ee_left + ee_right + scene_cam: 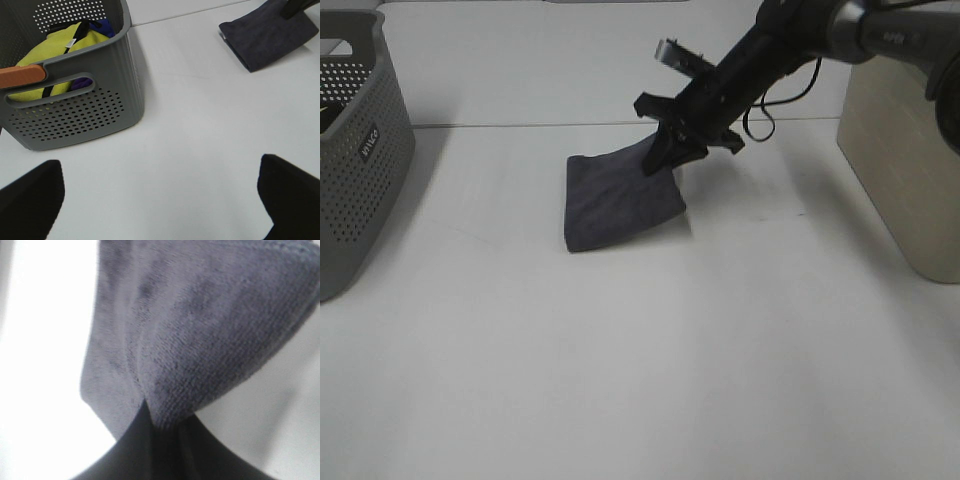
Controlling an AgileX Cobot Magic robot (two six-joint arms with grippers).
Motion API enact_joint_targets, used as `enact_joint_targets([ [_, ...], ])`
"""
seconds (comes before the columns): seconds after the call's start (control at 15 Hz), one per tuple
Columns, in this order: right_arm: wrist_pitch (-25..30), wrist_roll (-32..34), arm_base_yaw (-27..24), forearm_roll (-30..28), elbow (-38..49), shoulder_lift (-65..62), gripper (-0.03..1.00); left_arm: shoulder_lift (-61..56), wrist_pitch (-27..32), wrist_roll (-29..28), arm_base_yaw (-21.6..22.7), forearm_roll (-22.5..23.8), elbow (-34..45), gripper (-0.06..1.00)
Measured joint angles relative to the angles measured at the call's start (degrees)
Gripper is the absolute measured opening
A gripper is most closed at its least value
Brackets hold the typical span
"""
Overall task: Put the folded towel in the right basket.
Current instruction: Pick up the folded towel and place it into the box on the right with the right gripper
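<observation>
towel (pixel 620 200): mid-table (pixel 620 380), 1 o'clock corner raised
right gripper (pixel 665 155): pinching that corner
left gripper (pixel 160 197): spread, idle
step: we lift until the towel hangs clear, then carry toward 3 o'clock, right basket (pixel 905 170)

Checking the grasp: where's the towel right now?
High view: the towel lies on the table, centre-back, its right rear corner pinched by the right gripper, well right of the grey basket.
</observation>
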Motion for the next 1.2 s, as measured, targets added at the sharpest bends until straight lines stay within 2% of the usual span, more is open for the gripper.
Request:
enact_joint_targets([
  [0.47, 2.46, 4.58, -0.29, -15.18, -3.21, -19.37, 0.05, 0.00, 0.00, 0.00, 0.00, 0.00, 0.00, 0.99],
  [0.53, 2.58, 6.42, -2.41, -17.82, -3.21, -24.35, 0.05, 0.00, 0.00, 0.00, 0.00, 0.00, 0.00, 0.99],
  [0.6, 2.58, 6.65, -3.55, -17.99, -3.21, -25.55, 0.05, 0.00, 0.00, 0.00, 0.00, 0.00, 0.00, 0.99],
  [0.8, 2.58, 7.96, -12.43, -18.79, -3.21, -30.54, 0.05, 0.00, 0.00, 0.00, 0.00, 0.00, 0.00, 0.99],
  [1.07, 5.50, 8.02, -25.67, -19.19, -3.21, -31.91, 0.05, 0.00, 0.00, 0.00, 0.00, 0.00, 0.00, 0.99],
  [1.2, 6.76, 8.02, -29.28, -19.60, -3.21, -31.91, 0.05, 0.00, 0.00, 0.00, 0.00, 0.00, 0.00, 0.99],
])
